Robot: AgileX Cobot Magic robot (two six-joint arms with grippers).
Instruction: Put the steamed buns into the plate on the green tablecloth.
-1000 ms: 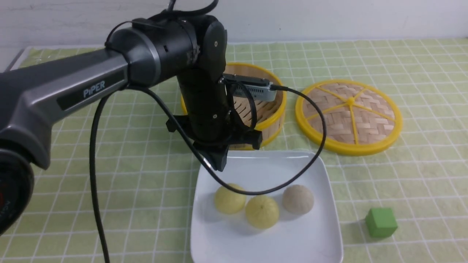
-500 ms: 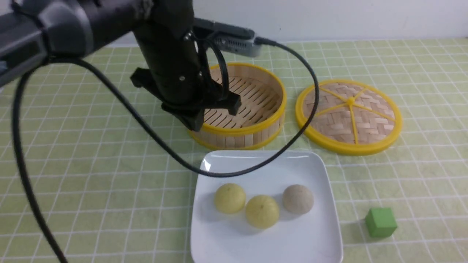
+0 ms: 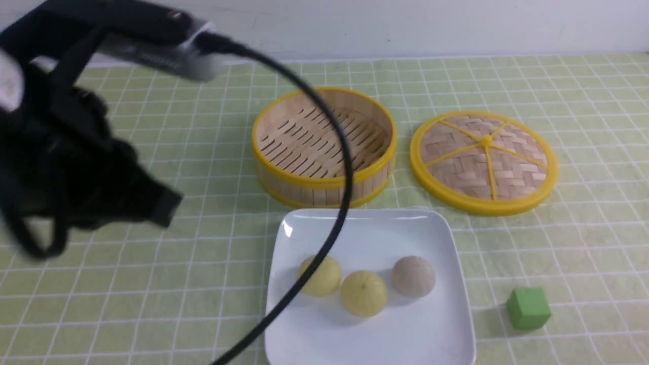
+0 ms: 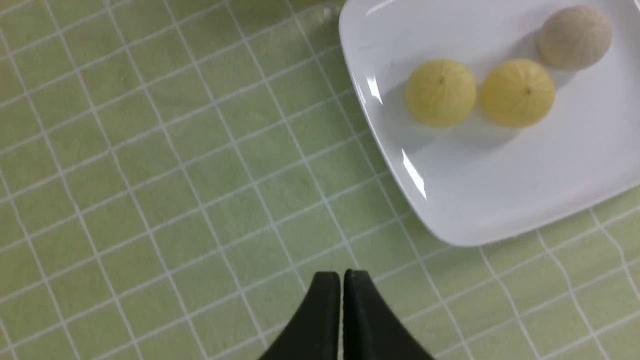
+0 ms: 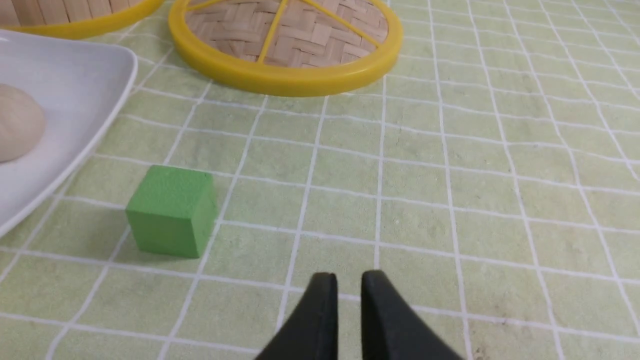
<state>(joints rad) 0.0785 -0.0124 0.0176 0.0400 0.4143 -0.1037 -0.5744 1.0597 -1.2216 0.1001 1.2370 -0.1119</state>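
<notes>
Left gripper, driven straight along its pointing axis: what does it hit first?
Bare green tablecloth, most likely: the shut left gripper points down at cloth, with the plate off to one side. Depth unclear.

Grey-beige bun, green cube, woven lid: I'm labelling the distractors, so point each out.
grey-beige bun [image 3: 413, 276], front view, its domed top.
green cube [image 3: 528, 309], front view, its front face.
woven lid [image 3: 484, 162], front view, its woven middle.

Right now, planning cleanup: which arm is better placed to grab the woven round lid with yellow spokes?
Probably right: the right gripper faces the woven yellow-rimmed lid nearby; the left gripper hangs left of the glossy white square plate.
</notes>
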